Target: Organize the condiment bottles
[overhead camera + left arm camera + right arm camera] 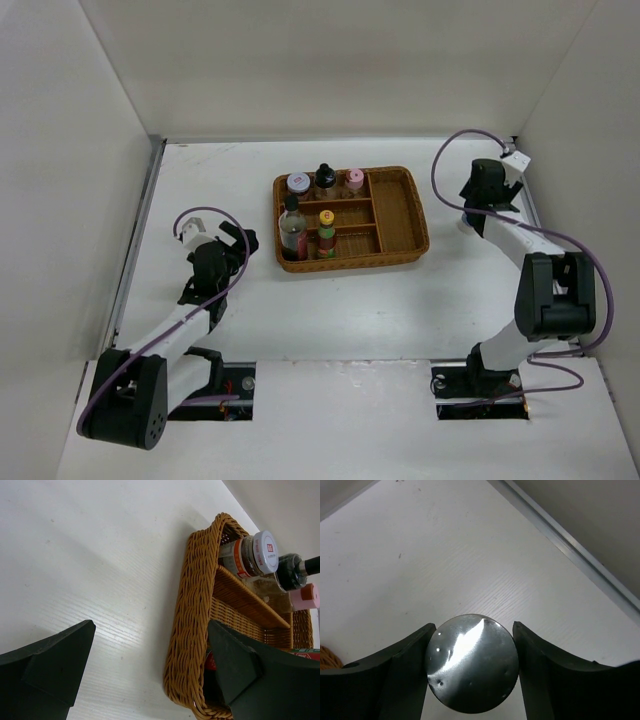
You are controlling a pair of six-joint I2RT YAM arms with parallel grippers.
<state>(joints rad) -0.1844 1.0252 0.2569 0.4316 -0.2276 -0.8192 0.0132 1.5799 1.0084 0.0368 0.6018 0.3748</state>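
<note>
Grey-lidded cylinder [472,662]: I see only its round, shiny metal-grey top, speckled with a few small marks and a bright streak of glare; the body below is hidden.
Where it is: on the white table [330,310] by the far right edge, well apart from the wicker tray [421,225].
My right gripper [473,626]: grasping the cylinder, one dark finger against each side of the lid with no gap showing.
My left gripper [236,238]: released, its jaws spread wide over bare table just beside the tray's left end.
Other bottles: five stand upright in the tray's left compartments. The white-lidded jar [298,183], black-capped bottle [324,178] and pink-capped bottle [354,178] are in the far row. The tall clear dark-filled bottle [292,232] and yellow-capped dark sauce [326,232] are nearer.
Overhead view alone: shows the whole tray layout and both arms, but my right wrist covers the cylinder.
Right wrist view alone: shows the lid between my fingers and a sliver of wicker at the left edge.
Left wrist view alone: shows the tray's woven side wall [192,630] close up, with the white-lidded jar's red-marked lid [255,555], the black cap [292,571] and the pink cap [305,597] seen side-on.
</note>
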